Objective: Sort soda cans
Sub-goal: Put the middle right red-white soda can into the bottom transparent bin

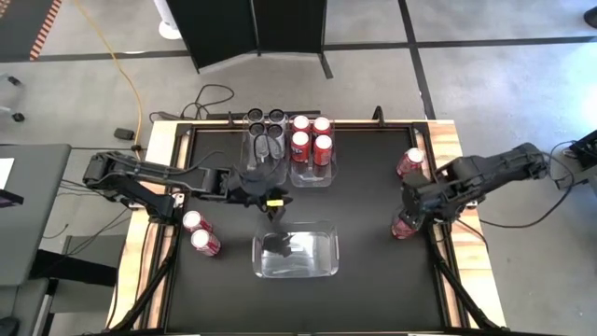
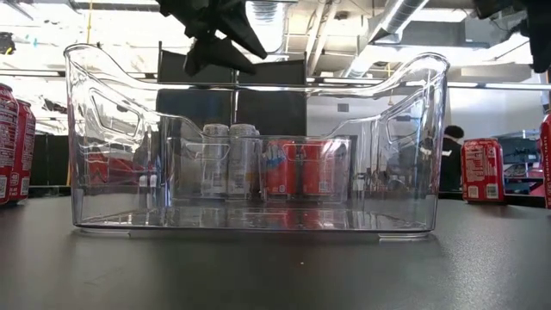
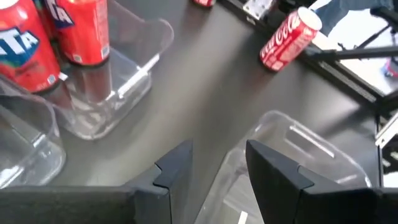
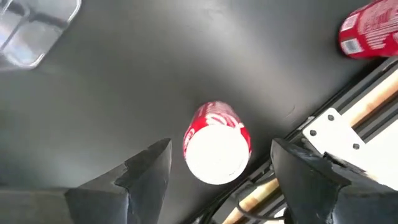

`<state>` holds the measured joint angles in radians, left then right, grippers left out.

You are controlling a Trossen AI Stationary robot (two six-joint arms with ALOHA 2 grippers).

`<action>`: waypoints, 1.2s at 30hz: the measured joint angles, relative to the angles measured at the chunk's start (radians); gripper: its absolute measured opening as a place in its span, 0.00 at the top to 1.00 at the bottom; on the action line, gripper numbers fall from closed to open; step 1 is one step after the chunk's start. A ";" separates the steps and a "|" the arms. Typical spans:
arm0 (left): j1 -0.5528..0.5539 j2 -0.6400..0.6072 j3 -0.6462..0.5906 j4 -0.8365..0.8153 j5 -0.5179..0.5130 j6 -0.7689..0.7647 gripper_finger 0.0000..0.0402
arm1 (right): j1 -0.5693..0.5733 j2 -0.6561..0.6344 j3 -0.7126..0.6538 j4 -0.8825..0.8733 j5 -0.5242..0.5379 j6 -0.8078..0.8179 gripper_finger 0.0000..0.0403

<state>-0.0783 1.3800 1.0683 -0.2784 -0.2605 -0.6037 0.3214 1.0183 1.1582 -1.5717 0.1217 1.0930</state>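
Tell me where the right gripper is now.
High view: right gripper hangs open above a red can at the table's right edge.

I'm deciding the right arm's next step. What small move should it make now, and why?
Probably lower the right claw straight down over the red can and close. That can stands upright near the table's right edge, right beneath the open fingers, not yet gripped. The left claw hangs empty over the clear bin.
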 joint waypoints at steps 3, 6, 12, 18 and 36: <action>0.003 0.000 0.000 0.022 -0.017 0.021 0.65 | 0.058 0.000 -0.017 0.001 0.049 0.063 0.28; 0.003 0.000 0.000 0.025 -0.021 0.044 0.65 | 0.096 0.004 -0.030 0.001 0.063 0.107 0.28; 0.004 0.000 0.000 0.023 -0.021 0.091 0.65 | 0.141 0.001 -0.069 -0.001 0.064 0.361 0.28; 0.003 0.000 0.000 0.034 -0.021 0.173 0.65 | 0.226 0.001 -0.096 0.001 0.064 0.583 0.28; 0.014 0.000 0.000 0.224 -0.015 0.173 0.52 | 0.301 0.050 -0.192 0.000 0.064 0.791 0.28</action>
<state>-0.0641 1.3804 1.0683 -0.0541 -0.2751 -0.4303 0.6220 1.0680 0.9664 -1.5712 0.1857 1.8838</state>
